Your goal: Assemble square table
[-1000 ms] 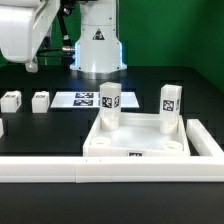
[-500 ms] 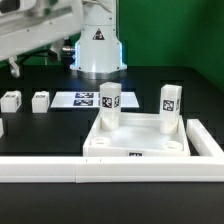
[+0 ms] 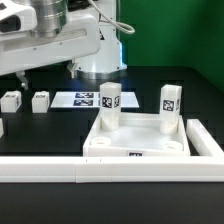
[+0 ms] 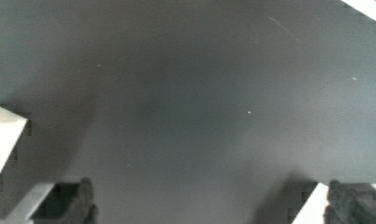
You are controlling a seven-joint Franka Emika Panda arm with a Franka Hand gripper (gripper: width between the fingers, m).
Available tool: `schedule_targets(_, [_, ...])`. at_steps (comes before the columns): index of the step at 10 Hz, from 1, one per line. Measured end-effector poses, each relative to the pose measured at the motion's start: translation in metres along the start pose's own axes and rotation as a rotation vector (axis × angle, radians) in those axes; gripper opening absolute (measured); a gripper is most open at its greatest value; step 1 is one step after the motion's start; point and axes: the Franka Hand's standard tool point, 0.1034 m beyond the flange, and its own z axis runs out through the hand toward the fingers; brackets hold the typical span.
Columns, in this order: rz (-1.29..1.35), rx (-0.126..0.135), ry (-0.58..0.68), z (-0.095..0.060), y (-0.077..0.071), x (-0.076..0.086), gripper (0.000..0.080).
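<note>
The white square table top [image 3: 140, 143] lies inside the corner of the border rail. Two white tagged legs [image 3: 109, 104] [image 3: 170, 106] stand upright in its far corner sockets. Two loose legs [image 3: 11, 101] [image 3: 40, 100] lie on the black table at the exterior view's left, and another shows at the edge [image 3: 1, 127]. My gripper [image 3: 20, 70] hangs high above those loose legs. In the wrist view the gripper [image 4: 203, 205] is open and empty, its fingers [image 4: 64, 200] wide apart over bare black table. A white part [image 4: 2, 135] shows at that picture's edge.
The marker board [image 3: 85, 100] lies flat behind the table top. The long white border rail [image 3: 70, 170] runs along the front and up the exterior view's right side [image 3: 207, 143]. The robot base [image 3: 98, 45] stands at the back.
The arm has swung toward the exterior view's right and turned, and now spreads across the upper left. The table top and legs have not moved.
</note>
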Motion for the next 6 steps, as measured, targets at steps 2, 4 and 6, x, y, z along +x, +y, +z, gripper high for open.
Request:
schedule_targets(2, [0.233,0.061,-0.043,0.012,0.009,-0.02,0.0649])
schedule_targets(4, [0.447,0.109,-0.135,0.025,0.016,-0.052,0.0649])
schedule_targets(6, [0.498,0.16,-0.154,0.03,0.013,-0.059,0.0649])
